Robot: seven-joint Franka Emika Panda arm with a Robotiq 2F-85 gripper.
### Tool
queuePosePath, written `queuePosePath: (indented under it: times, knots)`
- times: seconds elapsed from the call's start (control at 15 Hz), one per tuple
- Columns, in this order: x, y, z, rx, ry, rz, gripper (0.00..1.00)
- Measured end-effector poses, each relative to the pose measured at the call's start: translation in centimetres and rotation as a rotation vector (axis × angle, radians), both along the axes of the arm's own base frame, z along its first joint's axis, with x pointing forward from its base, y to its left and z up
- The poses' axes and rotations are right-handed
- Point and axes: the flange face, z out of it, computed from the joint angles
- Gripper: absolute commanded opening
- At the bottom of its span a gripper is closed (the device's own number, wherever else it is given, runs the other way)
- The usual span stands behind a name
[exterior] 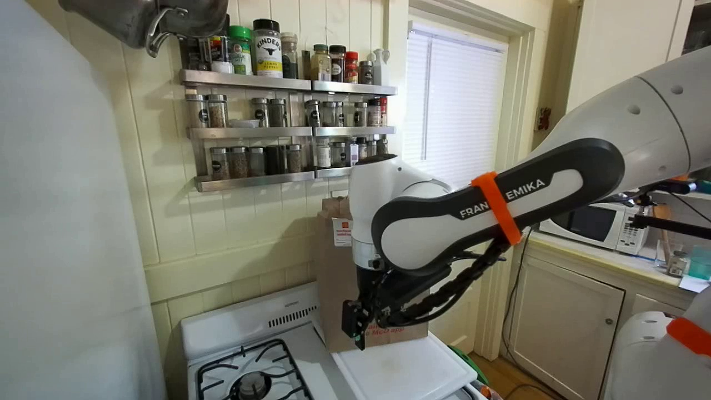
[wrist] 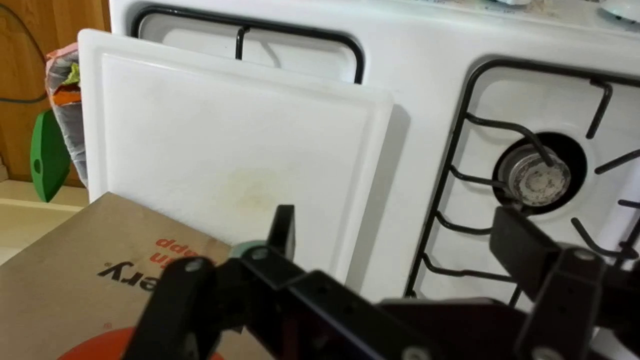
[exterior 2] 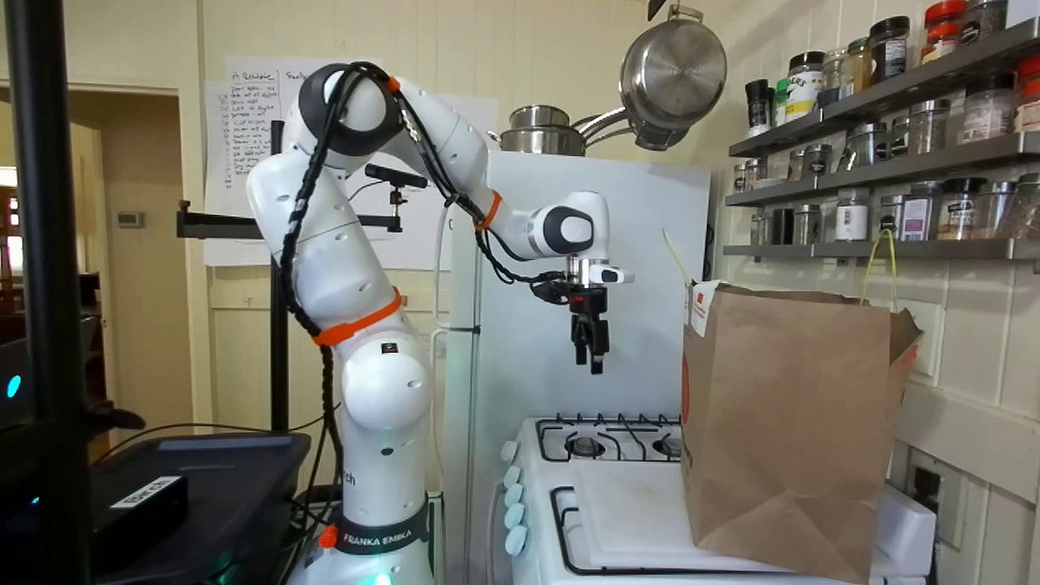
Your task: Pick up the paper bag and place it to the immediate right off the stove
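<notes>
The paper bag [exterior: 336,289] stands upright on a white board at one side of the stove, close to the wall, partly hidden by my arm. Its plain brown side [exterior 2: 796,422] and raised pale-yellow handles show in an exterior view. In the wrist view the bag [wrist: 60,280] fills the lower left, with red and black print. The white stove [exterior: 311,350] has black grates and also shows in the wrist view [wrist: 415,90]. My gripper [exterior 2: 591,364] points down above the stove, beside and apart from the bag. Its fingers [wrist: 400,240] are spread with nothing between them.
A white cutting board [wrist: 225,150] covers part of the stove top. A fridge [exterior 2: 585,325] stands on the far side, with pots above. Spice shelves [exterior: 250,133] hang over the stove. A green object [wrist: 49,155] and a lined bin lie beside the stove. A microwave [exterior: 589,225] sits on a counter.
</notes>
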Motion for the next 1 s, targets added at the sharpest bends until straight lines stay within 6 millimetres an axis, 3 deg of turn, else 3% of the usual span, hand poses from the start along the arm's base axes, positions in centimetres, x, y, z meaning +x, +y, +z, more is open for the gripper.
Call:
queuePosePath:
  times: [0.53,0.73,1.0]
  knots:
    - [2.2,-0.2,11.4,0.047,-0.411,-0.068,1.0]
    - [3.0,-0.7,13.6,0.06,-0.528,-0.098,1.0]
    - [3.9,-1.6,14.5,0.053,-0.607,-0.129,1.0]
